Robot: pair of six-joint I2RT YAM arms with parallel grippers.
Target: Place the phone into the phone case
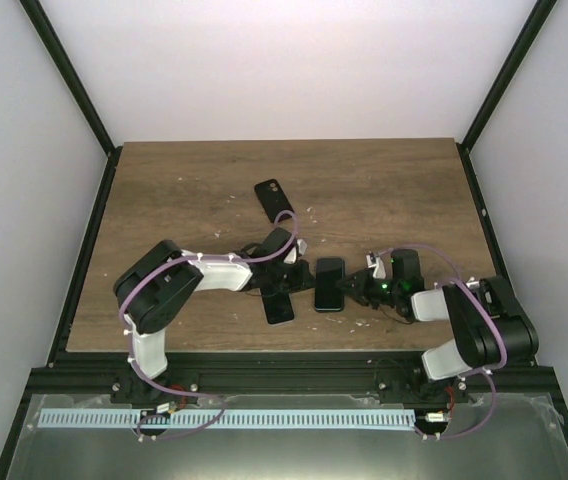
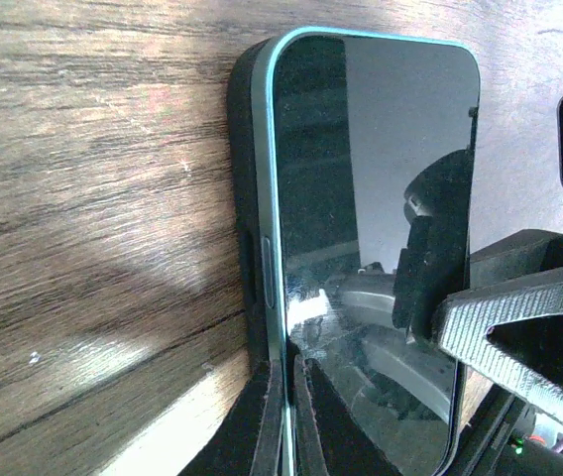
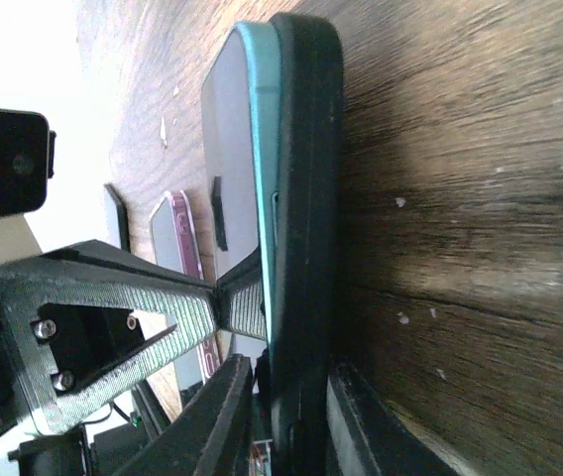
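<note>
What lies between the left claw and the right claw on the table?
A phone with a greenish rim, in a black cover, lies between the left claw and the right claw; the left presses on one long side, the right closes around the other. The top view shows it.

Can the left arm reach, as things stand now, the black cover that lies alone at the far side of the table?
Probably yes: the black cover lies just beyond the left gripper, with bare table between. But that gripper presses on the phone edge and must move away first.
</note>
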